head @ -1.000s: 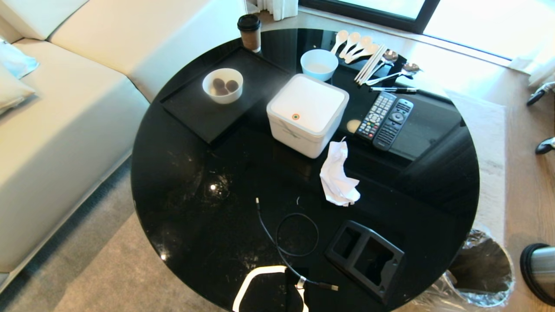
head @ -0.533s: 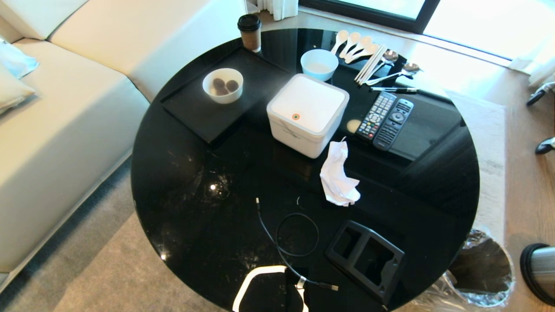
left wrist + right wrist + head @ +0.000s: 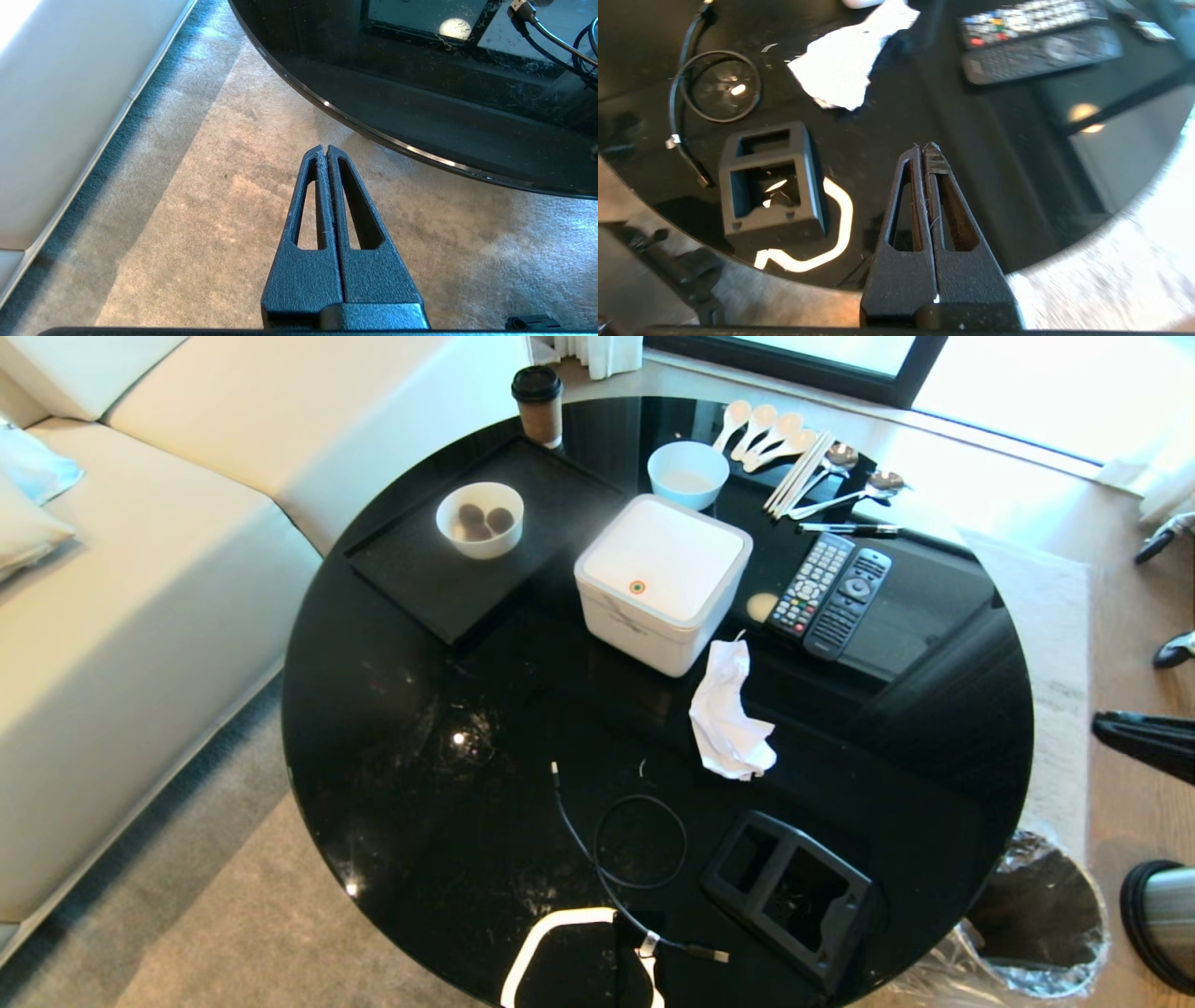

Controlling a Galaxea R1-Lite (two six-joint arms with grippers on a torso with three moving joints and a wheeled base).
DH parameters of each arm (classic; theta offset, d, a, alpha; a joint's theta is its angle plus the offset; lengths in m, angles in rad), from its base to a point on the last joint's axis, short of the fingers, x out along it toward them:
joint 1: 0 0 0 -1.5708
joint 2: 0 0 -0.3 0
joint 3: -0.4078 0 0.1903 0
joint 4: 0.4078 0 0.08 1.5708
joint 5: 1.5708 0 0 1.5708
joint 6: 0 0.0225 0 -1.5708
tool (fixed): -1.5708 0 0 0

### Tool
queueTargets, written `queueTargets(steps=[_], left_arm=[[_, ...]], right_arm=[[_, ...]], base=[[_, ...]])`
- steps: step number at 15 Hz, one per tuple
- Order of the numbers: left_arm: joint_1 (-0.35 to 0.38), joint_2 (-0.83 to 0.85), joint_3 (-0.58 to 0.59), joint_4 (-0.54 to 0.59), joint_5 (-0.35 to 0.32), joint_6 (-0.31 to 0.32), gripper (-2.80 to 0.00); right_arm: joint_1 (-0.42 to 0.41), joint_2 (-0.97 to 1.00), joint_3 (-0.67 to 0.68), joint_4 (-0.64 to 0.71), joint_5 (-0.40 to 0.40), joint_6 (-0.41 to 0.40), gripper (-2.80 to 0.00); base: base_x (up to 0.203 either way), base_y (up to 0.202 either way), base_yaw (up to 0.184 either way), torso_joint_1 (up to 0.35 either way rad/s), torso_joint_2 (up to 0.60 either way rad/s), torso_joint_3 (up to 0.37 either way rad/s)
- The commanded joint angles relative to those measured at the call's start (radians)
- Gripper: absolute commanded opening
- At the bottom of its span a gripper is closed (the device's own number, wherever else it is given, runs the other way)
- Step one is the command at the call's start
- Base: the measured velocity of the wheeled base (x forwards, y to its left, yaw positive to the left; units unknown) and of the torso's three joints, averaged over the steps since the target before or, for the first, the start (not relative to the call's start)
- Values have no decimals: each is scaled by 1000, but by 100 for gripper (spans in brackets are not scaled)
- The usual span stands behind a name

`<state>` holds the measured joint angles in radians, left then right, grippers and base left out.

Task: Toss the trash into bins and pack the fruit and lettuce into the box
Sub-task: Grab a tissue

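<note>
Black and glossy, the round table (image 3: 392, 709) carries the closed white box (image 3: 663, 581) with the crumpled tissue (image 3: 728, 714) just in front of it. Right gripper (image 3: 927, 148), fingers pressed together and empty, hangs over the table's edge with the tissue ahead of its tips, beyond the black holder (image 3: 770, 179). Left gripper (image 3: 323, 150), also closed on nothing, sits over the carpet (image 3: 210, 210) short of the table rim, and one lined bin (image 3: 1036, 915) stands on the floor.

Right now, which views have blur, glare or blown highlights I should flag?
Head view: sharp, but the window is blown out and the black table mirrors it. Right wrist view: motion-blurred, with the tissue and remotes smeared and the floor washed out. Left wrist view: crisp, with the shut left gripper over carpet.
</note>
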<state>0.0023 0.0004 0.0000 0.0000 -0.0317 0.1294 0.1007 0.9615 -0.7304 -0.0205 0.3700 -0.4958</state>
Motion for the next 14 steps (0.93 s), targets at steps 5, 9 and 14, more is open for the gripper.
queueTargets(steps=[5,9,14], left_arm=[[0,1,0,0,-1,1,-280],[1,1,0,0,-1,0,-280],[1,1,0,0,-1,1,-280]], right_arm=[[114,337,-38,-82,-32,-9,-280],[186,458,-85,-88,-49,76,-280],[285,609,-178,-89,-50,86,-280]], base=[[0,0,0,0,0,0],[0,0,0,0,0,0],[0,0,0,0,0,0]])
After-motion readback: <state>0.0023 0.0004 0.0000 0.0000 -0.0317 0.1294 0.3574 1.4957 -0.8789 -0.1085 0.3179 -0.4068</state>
